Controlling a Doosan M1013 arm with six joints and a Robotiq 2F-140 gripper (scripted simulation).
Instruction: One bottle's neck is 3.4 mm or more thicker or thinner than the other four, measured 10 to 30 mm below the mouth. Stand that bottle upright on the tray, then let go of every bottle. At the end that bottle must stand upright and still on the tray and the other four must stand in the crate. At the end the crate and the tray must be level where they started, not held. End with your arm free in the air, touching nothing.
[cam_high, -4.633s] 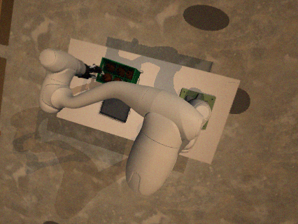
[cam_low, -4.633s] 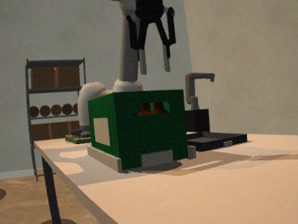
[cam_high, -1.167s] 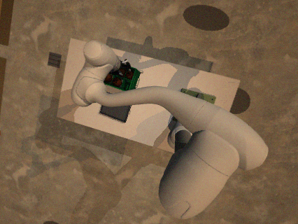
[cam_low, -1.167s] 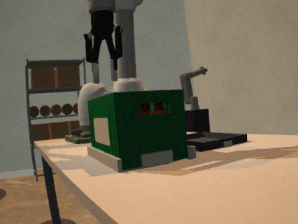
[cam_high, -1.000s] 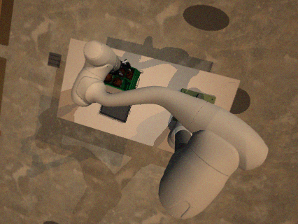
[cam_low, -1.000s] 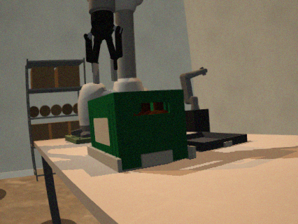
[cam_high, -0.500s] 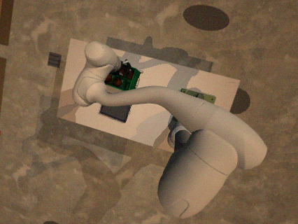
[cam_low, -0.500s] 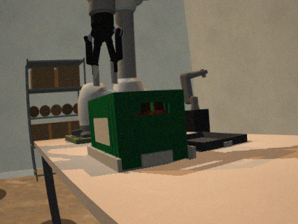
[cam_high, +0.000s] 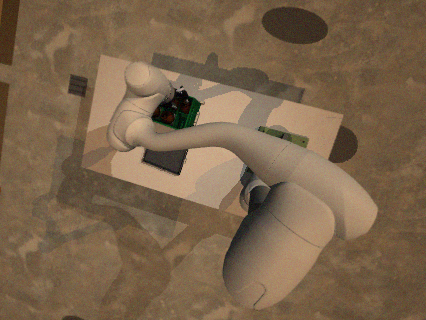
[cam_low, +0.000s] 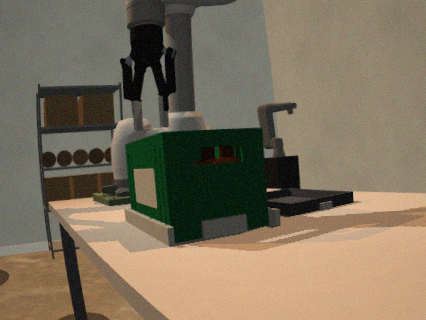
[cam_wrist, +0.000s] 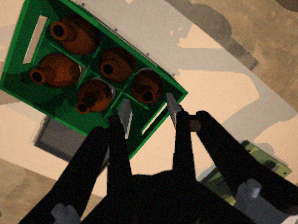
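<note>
A green crate stands on the table and holds several brown bottles, among them one at the near right corner and one beside it. All stand upright in their cells. My gripper hangs above the crate's near right corner, fingers partly apart with nothing between them. In the exterior view the gripper is a little above the crate's top rim. The dark flat tray lies beside the crate, also visible in the exterior view. From above, my arm covers part of the crate.
A green board lies on the table near my base, also visible in the wrist view. A shelf with boxes stands behind the table. A black box and a grey fixture sit behind the tray.
</note>
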